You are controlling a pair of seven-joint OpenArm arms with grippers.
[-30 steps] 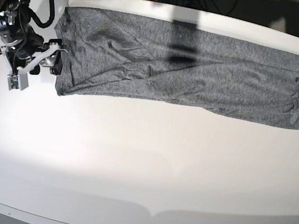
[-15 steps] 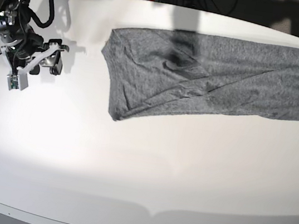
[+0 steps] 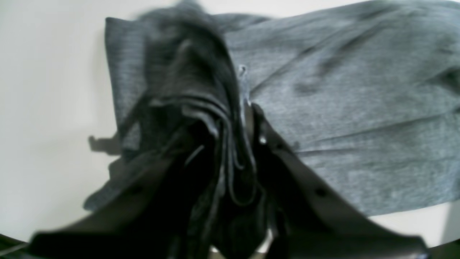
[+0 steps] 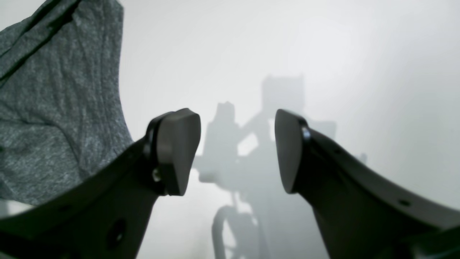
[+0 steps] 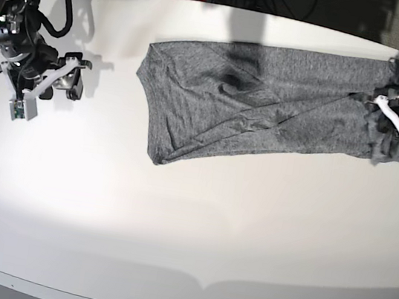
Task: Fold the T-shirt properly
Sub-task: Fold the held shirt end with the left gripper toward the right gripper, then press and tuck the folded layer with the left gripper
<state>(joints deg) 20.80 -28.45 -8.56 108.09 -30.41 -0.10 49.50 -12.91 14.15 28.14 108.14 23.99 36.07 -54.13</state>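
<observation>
No brand, label or legible writing is seen on any surface.

At the left of the base view, the right gripper (image 5: pixel 73 78) is held well above the white table (image 5: pixel 189 216), its jaws spread wide with nothing between them. It stands well apart from the T-shirt (image 5: pixel 267 96), with bare tabletop lying between the two. In the right wrist view the two dark pads (image 4: pixel 178 151) are shown apart, only pale table and the arm's own shadow being seen through the gap; the shirt's nearest edge (image 4: pixel 54 108) is caught at the left of that picture, which the base view presents only as a distant hem.

Across the middle of the base view the heather-grey T-shirt is laid as a long band along the far side of the table, creased by diagonal folds, its left end angled down to a point toward the table's middle.

At the right, the left gripper (image 5: pixel 382 135) is clamped on the shirt's right end. The grip itself is small and partly hidden in the base view; in the left wrist view, bunched layers of cloth (image 3: pixel 201 118) are shown pinched between the dark fingers (image 3: pixel 287 169), the rest of the fabric being spread flat beyond. That picture is blurred.
</observation>
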